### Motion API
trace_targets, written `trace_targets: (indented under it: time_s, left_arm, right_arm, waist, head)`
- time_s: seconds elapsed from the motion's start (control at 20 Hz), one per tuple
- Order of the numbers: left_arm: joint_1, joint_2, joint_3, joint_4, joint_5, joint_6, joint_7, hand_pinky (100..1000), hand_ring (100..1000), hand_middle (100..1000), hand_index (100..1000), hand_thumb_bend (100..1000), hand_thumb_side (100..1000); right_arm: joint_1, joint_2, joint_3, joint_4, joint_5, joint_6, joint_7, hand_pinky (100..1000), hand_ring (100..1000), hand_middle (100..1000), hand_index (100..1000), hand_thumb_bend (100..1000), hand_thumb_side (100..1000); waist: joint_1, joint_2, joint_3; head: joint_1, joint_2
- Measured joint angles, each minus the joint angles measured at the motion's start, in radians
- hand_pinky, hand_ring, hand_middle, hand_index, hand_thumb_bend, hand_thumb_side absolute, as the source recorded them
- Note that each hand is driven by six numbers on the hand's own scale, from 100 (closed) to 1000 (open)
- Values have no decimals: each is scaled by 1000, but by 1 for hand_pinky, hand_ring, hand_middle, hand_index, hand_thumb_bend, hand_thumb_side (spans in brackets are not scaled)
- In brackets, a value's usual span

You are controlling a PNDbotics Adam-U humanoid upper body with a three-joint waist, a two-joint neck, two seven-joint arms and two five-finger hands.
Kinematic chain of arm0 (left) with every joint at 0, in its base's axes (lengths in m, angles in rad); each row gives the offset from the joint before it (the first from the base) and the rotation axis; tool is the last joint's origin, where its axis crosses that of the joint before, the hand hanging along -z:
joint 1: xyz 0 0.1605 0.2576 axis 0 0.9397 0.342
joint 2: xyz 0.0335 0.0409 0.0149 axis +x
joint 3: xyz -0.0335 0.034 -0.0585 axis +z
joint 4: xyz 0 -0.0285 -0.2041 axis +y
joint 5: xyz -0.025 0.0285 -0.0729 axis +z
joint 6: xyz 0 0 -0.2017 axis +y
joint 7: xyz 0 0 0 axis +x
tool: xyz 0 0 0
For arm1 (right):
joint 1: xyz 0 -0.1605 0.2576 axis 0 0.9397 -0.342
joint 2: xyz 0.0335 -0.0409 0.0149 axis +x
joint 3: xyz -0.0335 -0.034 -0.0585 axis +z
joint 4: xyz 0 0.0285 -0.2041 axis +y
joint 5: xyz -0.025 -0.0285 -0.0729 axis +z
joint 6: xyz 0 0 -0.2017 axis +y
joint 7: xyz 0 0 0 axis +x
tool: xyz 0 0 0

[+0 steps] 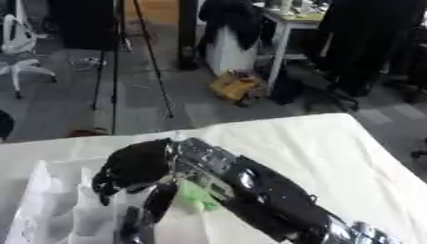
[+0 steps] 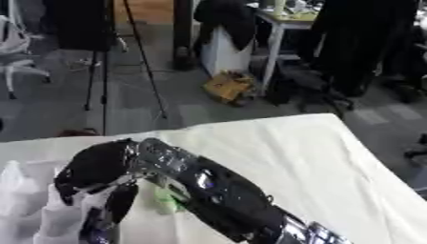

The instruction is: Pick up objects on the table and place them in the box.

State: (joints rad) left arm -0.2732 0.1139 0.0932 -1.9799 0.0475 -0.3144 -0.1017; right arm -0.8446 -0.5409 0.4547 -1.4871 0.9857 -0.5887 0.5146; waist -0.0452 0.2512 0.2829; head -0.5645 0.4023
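Fingers of your right hand (image 1: 137, 190) hang curled downward over the white box (image 1: 50, 209) at the table's (image 1: 333, 157) left edge; a green object (image 1: 196, 198) sits beside them, contact indiscernible.

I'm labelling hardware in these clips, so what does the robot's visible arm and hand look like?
Only the right arm shows. It is bulky, mostly glossy black, with shiny silver sections at the wrist and near the lower edge. The right hand has a rounded black back and dark fingers hanging down. No cables or readable markings can be made out.
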Motion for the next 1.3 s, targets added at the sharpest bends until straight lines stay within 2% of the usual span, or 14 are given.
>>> trace_targets:
  time_s: [0.05,0.45,0.75,0.85,1.0,1.05,1.2,1.3]
  left_arm:
    - [0,0,0,0,0,0,0,962,846,807,744,486,811]
    - [-1,0,-1,0,0,0,0,962,847,807,744,486,811]
    - [-1,0,-1,0,0,0,0,962,847,807,744,486,812]
    - [-1,1,-1,0,0,0,0,962,848,807,744,485,813]
    - [2,6,1,0,-1,1,2,963,849,807,744,483,815]
    - [6,10,3,0,-3,1,3,963,850,808,743,482,815]
    - [11,13,7,0,-6,-2,7,963,850,808,743,482,816]
    - [20,18,12,0,-10,-4,11,965,852,808,742,476,822]
  right_arm:
    - [0,0,1,0,6,2,6,892,848,863,964,617,595]
    - [0,0,-9,-3,37,34,24,880,841,859,960,605,613]
    - [-1,-9,-29,-26,47,73,-24,872,841,862,969,573,604]
    - [-1,-33,-53,-50,42,99,-51,862,837,860,968,564,600]
    - [2,-84,-96,-88,14,148,-85,812,819,861,957,517,587]
    - [11,-94,-112,-96,-9,168,-100,808,825,873,958,499,586]
    - [50,-137,-149,-99,-110,221,-139,810,828,878,958,498,586]
    - [58,-145,-159,-103,-158,244,-149,841,877,931,959,481,584]
  waist:
    - [0,0,-2]
    - [0,0,-8]
    - [0,0,-10]
    - [0,0,-25]
    - [0,0,-46]
    - [0,0,-64]
    - [0,0,-96]
    - [6,0,-111]
  head:
    - [0,0]
    - [0,-9]
    - [4,-9]
    - [11,-9]
    - [24,-9]
    - [30,-9]
    - [43,-9]
    - [50,-9]
